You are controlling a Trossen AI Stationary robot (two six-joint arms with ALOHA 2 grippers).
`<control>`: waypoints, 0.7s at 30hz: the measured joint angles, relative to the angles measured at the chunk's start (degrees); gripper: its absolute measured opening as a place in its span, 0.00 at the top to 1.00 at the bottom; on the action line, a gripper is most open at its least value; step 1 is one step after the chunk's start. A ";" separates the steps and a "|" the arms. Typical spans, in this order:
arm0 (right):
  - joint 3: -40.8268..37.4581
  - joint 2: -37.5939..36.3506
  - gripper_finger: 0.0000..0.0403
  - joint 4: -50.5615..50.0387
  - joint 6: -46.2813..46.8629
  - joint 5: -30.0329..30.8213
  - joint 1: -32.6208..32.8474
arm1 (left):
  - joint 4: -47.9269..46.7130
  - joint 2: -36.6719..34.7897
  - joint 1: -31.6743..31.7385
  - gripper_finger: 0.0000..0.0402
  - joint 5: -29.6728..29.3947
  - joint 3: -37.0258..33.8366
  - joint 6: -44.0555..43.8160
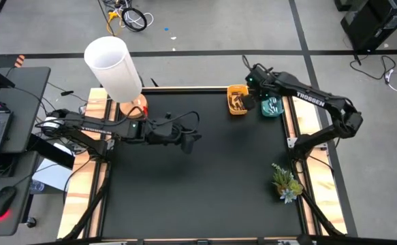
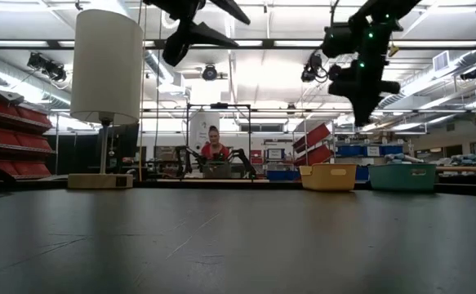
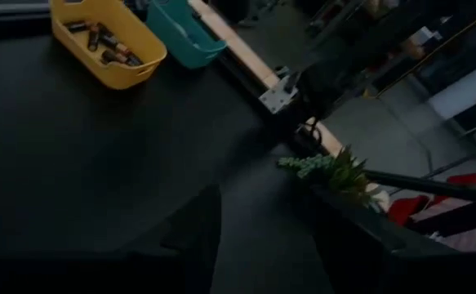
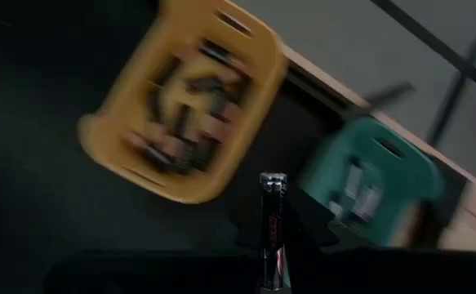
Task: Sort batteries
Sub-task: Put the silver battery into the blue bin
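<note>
Between its pinched fingers, right tool [image 4: 273, 233] grips a battery [image 4: 272, 216], hidden overhead; left tool [image 3: 262, 245] gapes empty.

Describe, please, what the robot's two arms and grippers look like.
Both arms are dark, slim and jointed. The right arm bears white TROSSEN lettering and a green light near its wrist. The left arm has black cables looping along it and a small red light. Each gripper has two dark fingers.

Grey floor [image 1: 205, 27], red shelving [image 2: 9, 135], ceiling strip lights [image 2: 246, 45].
</note>
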 joint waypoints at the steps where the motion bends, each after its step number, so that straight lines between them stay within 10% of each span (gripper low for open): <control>1: 0.00 0.06 0.94 -1.16 -0.33 0.89 -0.89 | 0.59 0.00 0.00 0.52 0.01 0.00 0.01; 21: -1.22 0.30 0.91 -10.57 -2.14 -0.48 -14.21 | 2.98 -0.02 -0.02 0.52 0.07 0.00 -0.12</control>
